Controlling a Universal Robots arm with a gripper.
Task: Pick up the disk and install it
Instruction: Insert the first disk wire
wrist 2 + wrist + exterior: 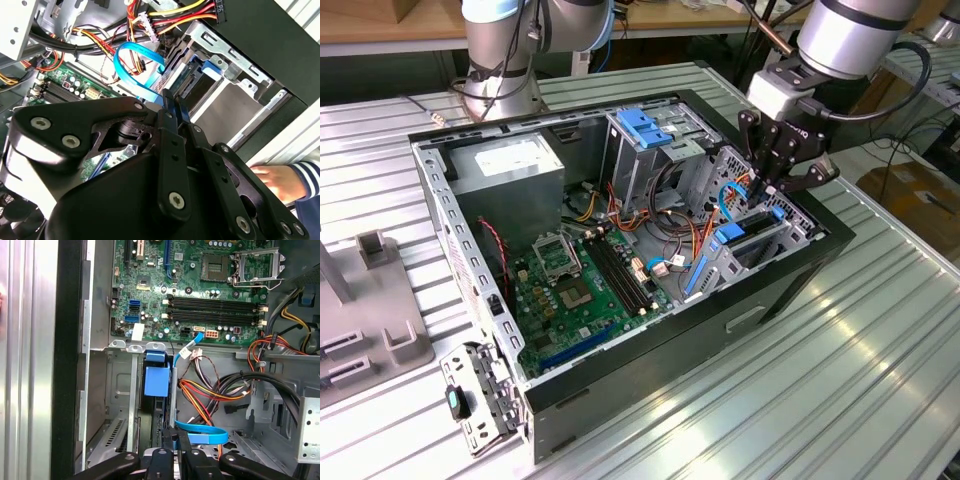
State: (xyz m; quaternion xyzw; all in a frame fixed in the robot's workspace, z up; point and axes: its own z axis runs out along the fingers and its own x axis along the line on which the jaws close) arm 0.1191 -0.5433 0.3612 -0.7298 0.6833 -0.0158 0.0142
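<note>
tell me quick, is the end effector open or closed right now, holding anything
End effector: closed, tips right by the disk; whether it grips the disk cannot be told.

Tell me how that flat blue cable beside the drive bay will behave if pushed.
Likely floppy: the flat blue cable hangs in a loose curl. Probably light, being a thin ribbon. It could snag on neighbouring wires.

Silver arm (845, 35) reaching in from the exterior view's right, wrist angled down, black gripper (766, 188) pointing downward, fingers (168, 105) drawn close together, linkages splayed outward.
</note>
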